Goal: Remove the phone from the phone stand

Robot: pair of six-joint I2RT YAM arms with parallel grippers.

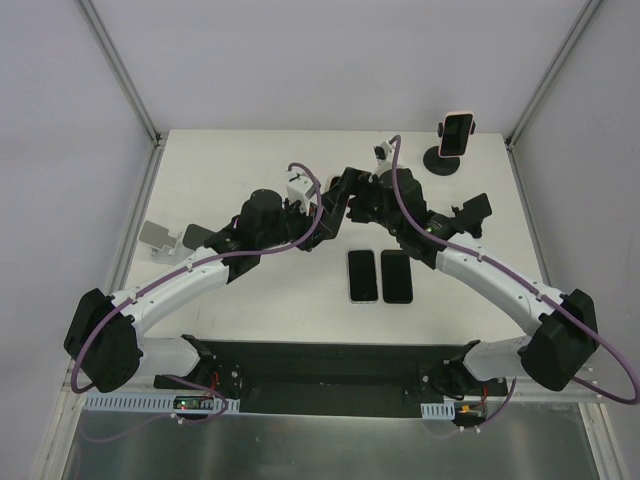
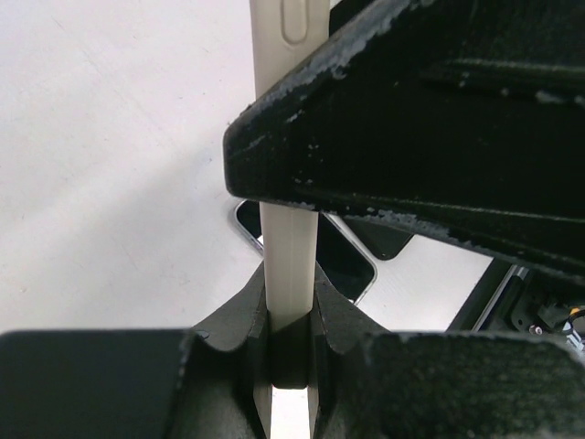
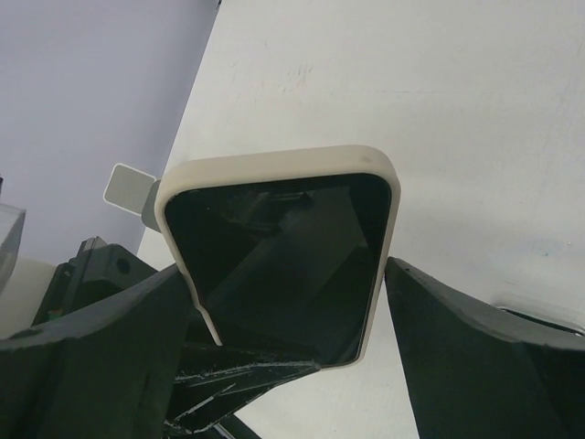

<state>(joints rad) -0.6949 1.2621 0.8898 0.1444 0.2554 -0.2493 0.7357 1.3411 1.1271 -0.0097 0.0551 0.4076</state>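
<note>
The two arms meet near the middle of the counter point(image 1: 250, 150). A phone in a cream case point(image 3: 283, 256) is held there between them.

The left gripper point(image 2: 291, 315) is closed tight on the phone. In the left wrist view the phone is seen from its thin side. It stands straight up, toward 12 o'clock, and the two black fingers point(image 2: 239, 322) pinch its lower part, one on each flat face.

The right gripper point(image 3: 281, 274) is around the same phone. In the right wrist view the dark screen faces the camera. One finger is at 9 o'clock of the phone and the other at 3 o'clock, set wide apart. They are very close to the phone's long edges. I cannot tell if they press on it or just sit beside it.

From above, the grippers hide most of the cream phone. A small white part of the arm point(image 1: 297, 187) is just beside the left gripper, at its 11 o'clock. Two dark phones point(image 1: 380, 276) lie flat side by side on the counter, at 6 o'clock from the grippers. A grey-white stand point(image 1: 158, 235) sits at 9 o'clock, near the counter's left edge. At 1 o'clock, in the far right corner, a pink phone point(image 1: 457, 134) stands in a black stand point(image 1: 442, 162).
</note>
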